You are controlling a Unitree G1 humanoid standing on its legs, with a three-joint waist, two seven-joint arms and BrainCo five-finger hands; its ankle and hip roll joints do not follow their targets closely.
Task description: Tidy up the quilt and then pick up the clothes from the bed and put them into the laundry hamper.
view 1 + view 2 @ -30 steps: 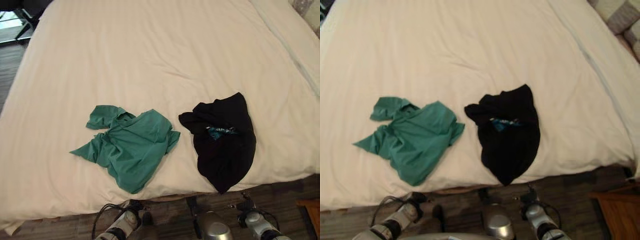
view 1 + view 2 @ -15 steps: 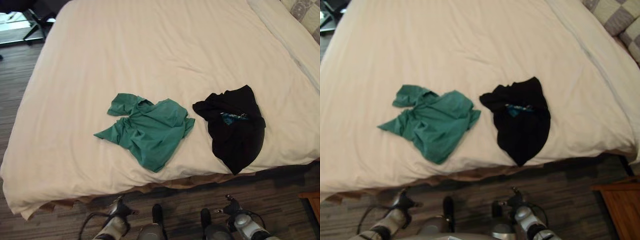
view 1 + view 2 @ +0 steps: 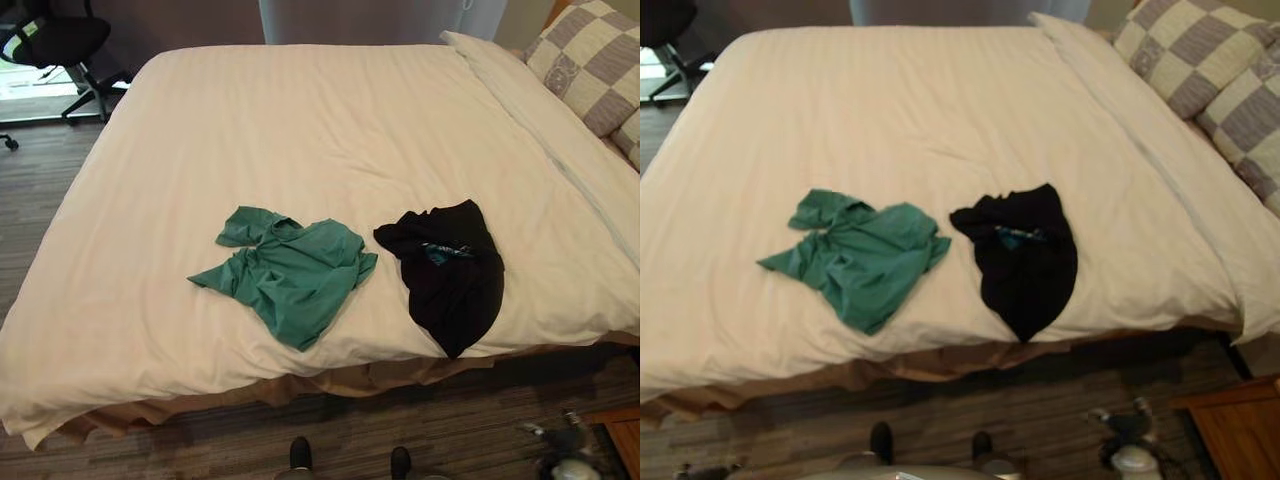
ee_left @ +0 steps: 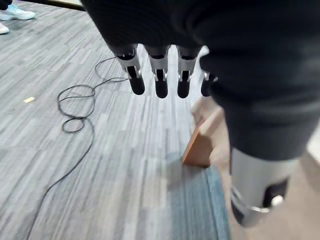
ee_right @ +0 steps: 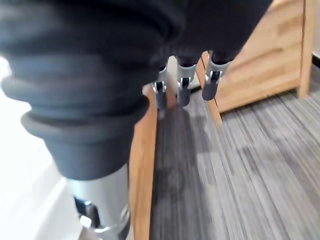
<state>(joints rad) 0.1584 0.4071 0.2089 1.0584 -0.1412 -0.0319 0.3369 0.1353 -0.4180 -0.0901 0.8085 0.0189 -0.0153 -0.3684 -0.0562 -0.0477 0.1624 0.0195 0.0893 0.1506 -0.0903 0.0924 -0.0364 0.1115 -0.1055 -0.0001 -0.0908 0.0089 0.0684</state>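
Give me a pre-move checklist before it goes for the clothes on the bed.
1. Quilt spread flat over the bed: ok.
2. Green shirt lying free near the bed's near edge: ok.
3. Black garment to the right of the shirt, apart from it, tip hanging over the edge: ok.
4. Left hand open, holding nothing, down over the floor: ok.
5. Right hand open, holding nothing, low by the wooden furniture: ok.
6. Laundry hamper located: cannot tell.
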